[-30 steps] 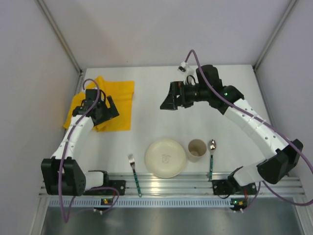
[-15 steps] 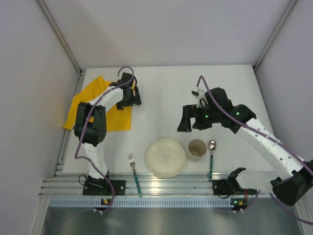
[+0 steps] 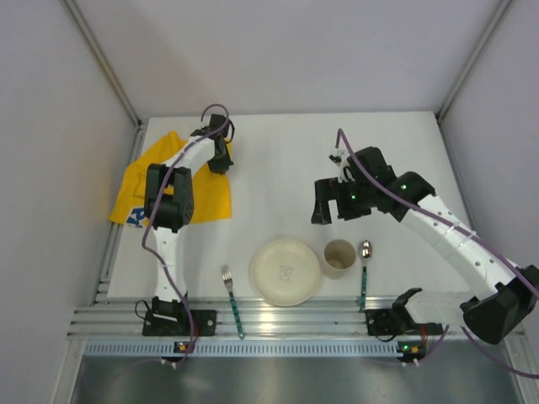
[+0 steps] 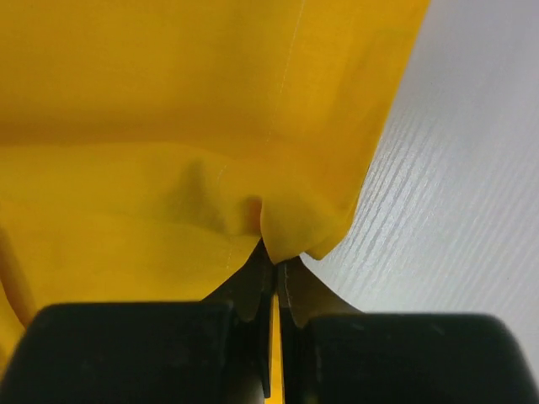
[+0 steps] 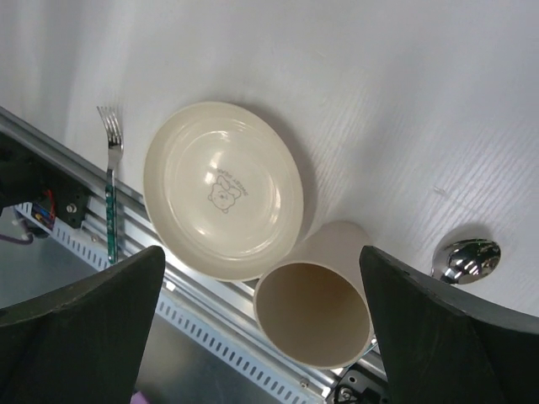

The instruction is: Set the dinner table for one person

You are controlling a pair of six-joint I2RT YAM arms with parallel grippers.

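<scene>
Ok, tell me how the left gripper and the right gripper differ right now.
The left gripper has its jaws shut on the yellow placemat at its edge; the right gripper has its jaws wide open, holding nothing. The left gripper is low at the placemat; the right gripper hangs above the plate and the cup. Both have black jaws.

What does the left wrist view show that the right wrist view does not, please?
Only the left wrist view: a yellow cloth, its edge pinched between the shut left fingers. Only the right wrist view: a plate, an empty cup, a fork, a spoon, the metal rail and the open right fingers. Both: the white tabletop.
</scene>
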